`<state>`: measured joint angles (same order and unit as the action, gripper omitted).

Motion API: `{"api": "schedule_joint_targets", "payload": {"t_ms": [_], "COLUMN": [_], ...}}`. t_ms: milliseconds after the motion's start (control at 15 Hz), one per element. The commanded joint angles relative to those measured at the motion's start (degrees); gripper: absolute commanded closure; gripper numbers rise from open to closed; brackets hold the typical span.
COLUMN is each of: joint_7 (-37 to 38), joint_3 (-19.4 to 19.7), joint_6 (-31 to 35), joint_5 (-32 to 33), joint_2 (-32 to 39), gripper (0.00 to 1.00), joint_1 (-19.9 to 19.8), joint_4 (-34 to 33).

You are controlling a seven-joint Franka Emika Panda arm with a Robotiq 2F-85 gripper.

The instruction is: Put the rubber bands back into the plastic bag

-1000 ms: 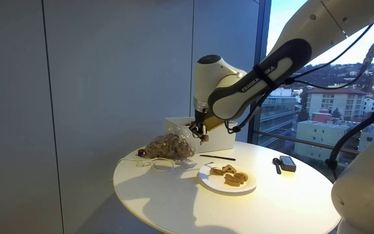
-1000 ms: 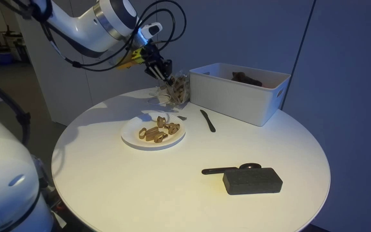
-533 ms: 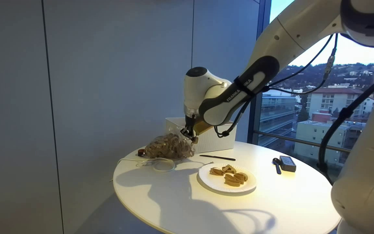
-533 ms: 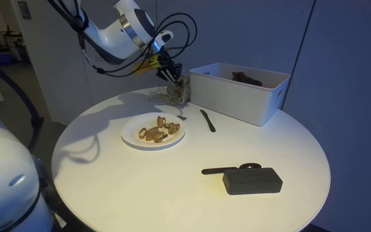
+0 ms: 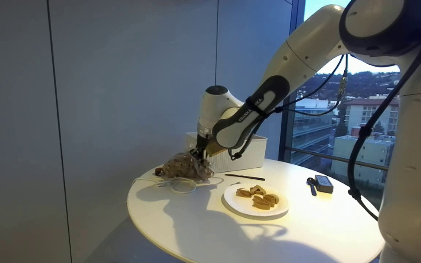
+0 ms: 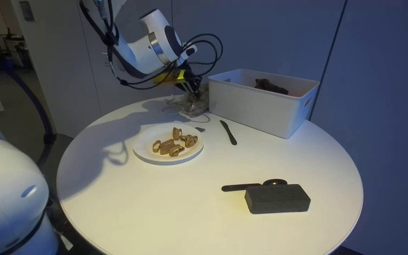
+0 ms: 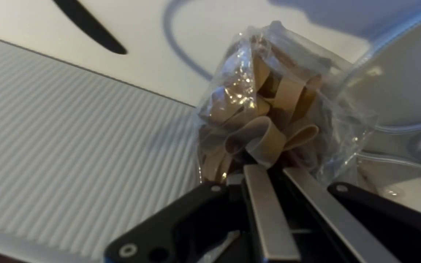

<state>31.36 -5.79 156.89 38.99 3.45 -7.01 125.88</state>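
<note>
White table; on it, a plastic bag. Apart from the bag, a plate is seen, spread with loose bands. The bag could be snagged by the jaws, then dragged on withdrawal. Jaws nearly together at the bag, one rubber band seemingly pinched: tan, flat, looped.

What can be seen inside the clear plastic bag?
In the wrist view, wide tan rubber bands show through the plastic bag. The gripper covers part of the bag, hiding what lies behind it; whether the loop at its tips is inside cannot be told.
</note>
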Motion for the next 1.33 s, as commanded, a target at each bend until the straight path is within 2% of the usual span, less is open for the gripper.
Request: {"api": "schedule_joint_targets", "payload": {"t_ms": [0, 67, 200, 467, 600, 667, 733, 933, 1267], "joint_7": [-8.86, -11.09, -13.88, -11.94, -11.73, -12.89, -14.78, -15.06, -6.39], "joint_3": [-1.96, -2.66, -3.32, -2.6, -3.18, -3.86, -1.09, -1.38, -3.58], "joint_6": [4.26, 4.37, 3.32, 1.95, 0.64, -0.65, -4.33, -12.49, -22.98], "joint_5": [-9.71, -12.09, -14.36, -8.68, -8.11, -10.87, -15.4, -22.12, -17.7], "joint_2": [3.51, 3.86, 3.42, -0.51, -3.08, -4.42, -5.95, -10.31, -19.97], "gripper": [0.66, 0.65, 0.55, 0.23, 0.12, 0.04, 0.0, 0.0, 0.0], "joint_1": [-0.21, -0.38, -0.45, 0.61, 0.91, 0.99, 4.84, 6.99, 7.81], "joint_4": [-1.36, -1.33, -1.17, 0.52, 1.51, 2.39, 3.21, 5.5, 9.39]}}
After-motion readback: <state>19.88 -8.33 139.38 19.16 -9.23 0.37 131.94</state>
